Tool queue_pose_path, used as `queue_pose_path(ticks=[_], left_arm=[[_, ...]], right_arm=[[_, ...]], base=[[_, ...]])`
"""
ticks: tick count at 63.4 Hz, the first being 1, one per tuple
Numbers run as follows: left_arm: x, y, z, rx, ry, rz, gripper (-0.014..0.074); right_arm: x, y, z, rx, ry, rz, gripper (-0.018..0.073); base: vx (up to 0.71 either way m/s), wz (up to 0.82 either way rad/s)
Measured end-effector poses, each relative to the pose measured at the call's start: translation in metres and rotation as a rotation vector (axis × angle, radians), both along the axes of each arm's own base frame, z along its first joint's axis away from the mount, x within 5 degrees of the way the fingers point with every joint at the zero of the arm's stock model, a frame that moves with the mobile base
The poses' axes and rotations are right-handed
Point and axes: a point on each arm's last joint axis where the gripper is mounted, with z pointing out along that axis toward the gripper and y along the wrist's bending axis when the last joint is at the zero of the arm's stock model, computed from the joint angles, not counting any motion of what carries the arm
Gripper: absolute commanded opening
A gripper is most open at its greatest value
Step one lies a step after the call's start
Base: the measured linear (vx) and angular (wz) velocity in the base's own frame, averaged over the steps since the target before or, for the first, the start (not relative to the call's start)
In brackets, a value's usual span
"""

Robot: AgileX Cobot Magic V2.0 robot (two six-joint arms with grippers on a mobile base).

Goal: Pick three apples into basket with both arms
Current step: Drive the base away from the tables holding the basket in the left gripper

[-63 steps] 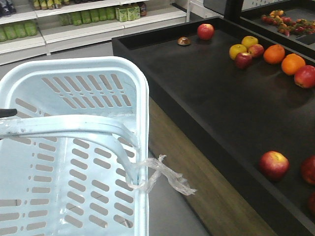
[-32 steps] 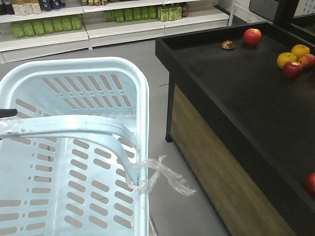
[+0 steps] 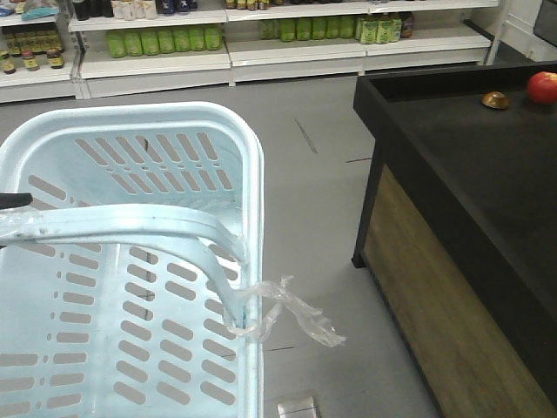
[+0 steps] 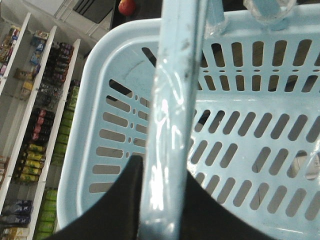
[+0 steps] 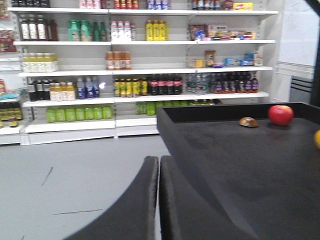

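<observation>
View's swung left since 1s ago: table (image 3: 470,174) at right edge, just 1 apple (image 3: 542,87) visible, prob out of reach. Left pincer (image 4: 162,172) clamps basket (image 3: 130,148) handle (image 4: 172,90); right pincer (image 5: 158,167) pinched together, empty.

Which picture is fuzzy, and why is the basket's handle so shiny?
Left wrist view: bright glare streaks run along the pale blue plastic band handle; the black fingers beside it are a blur. Right wrist view: soft all over, round red apple included. Front view: sharp, evenly lit.
</observation>
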Motion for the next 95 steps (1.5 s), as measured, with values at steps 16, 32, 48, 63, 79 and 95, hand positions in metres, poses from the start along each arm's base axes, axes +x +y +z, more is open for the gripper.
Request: queue_pose_path(ticks=[16, 32, 48, 63, 79, 95], left_arm=[[0.0000, 0.0000, 0.0000, 0.000, 0.000, 0.000, -0.0007], [0.0000, 0.0000, 0.0000, 0.000, 0.000, 0.000, -0.0007], [0.0000, 0.0000, 0.0000, 0.000, 0.000, 0.000, -0.0007], [0.0000, 0.0000, 0.0000, 0.000, 0.000, 0.000, -0.0007], [0.0000, 0.0000, 0.0000, 0.000, 0.000, 0.000, -0.0007], [0.0000, 0.0000, 0.0000, 0.000, 0.000, 0.000, -0.0007]], right_arm=[[0.0000, 0.0000, 0.0000, 0.000, 0.000, 0.000, -0.0009], [0.0000, 0.0000, 0.0000, 0.000, 0.000, 0.000, -0.0009], [0.0000, 0.0000, 0.0000, 0.000, 0.000, 0.000, -0.0009], [0.0000, 0.0000, 0.0000, 0.000, 0.000, 0.000, -0.0009], [0.0000, 0.0000, 0.0000, 0.000, 0.000, 0.000, -0.0009], [0.0000, 0.0000, 0.0000, 0.000, 0.000, 0.000, -0.0009]], base=[[0.11, 0.31], [0.11, 0.21], [0.11, 0.15], [0.12, 0.08], [0.13, 0.05], [0.14, 0.03]])
